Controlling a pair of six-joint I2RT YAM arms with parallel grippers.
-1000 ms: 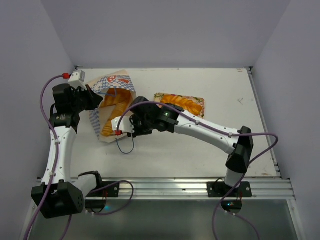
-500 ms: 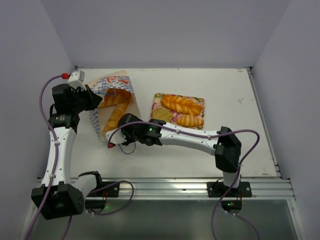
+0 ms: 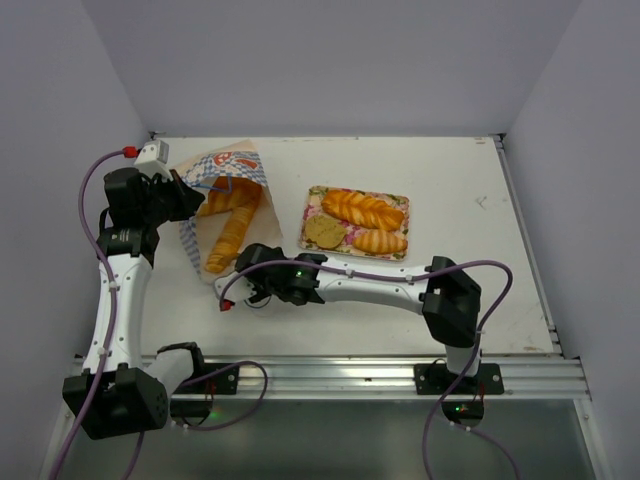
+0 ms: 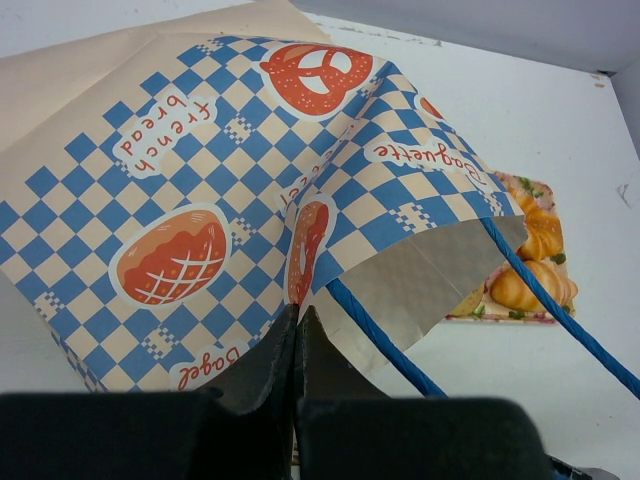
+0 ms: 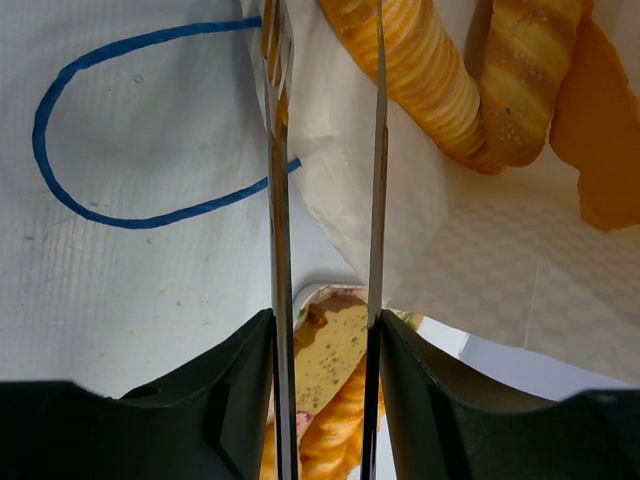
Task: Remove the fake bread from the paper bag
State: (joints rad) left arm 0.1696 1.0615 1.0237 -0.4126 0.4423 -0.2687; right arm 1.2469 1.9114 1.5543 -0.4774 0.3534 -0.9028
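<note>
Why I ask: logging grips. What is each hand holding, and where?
The left hand pinches the paper bag at its mouth rim; the right hand holds nothing.

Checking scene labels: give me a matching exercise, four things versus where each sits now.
Things:
1. round bun
2. long bread sticks
3. left hand
4. blue cord handle

Places or states:
a. shut on the edge of the paper bag
b. inside that bag
c. lying on the table
d. on the floral tray

Pairs: 1-d, 2-b, 3-a, 4-c
</note>
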